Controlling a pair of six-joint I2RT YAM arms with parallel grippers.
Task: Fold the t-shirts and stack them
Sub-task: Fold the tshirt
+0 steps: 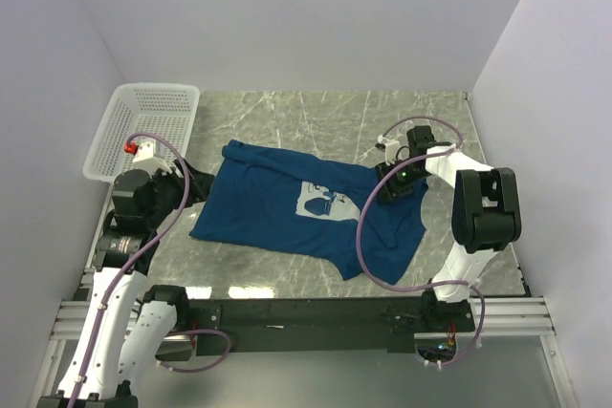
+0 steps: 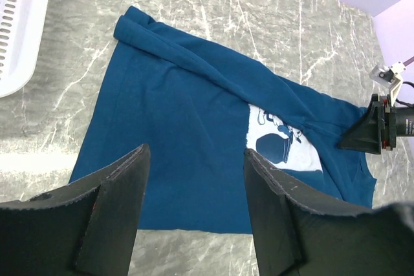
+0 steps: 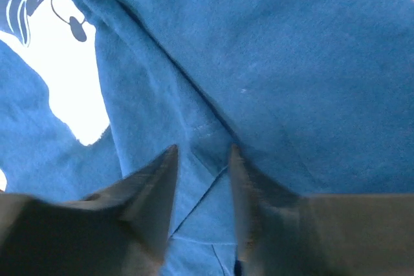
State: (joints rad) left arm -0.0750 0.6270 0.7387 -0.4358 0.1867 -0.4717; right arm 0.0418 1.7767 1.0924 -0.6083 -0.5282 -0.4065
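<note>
Garment: dark navy-blue cloth t-shirt (image 1: 268, 212), partly folded over.
Left gripper (image 2: 194, 205): partly open, empty, over its edge.
Right gripper (image 3: 200, 159): narrowly parted on a cloth ridge; hold unclear.

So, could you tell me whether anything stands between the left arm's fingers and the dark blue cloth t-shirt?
Nothing visible does. The left arm's open fingers hang over the edge of the dark blue cloth t-shirt, and the white plastic mesh basket sits off to the left, apart from the shirt.
</note>
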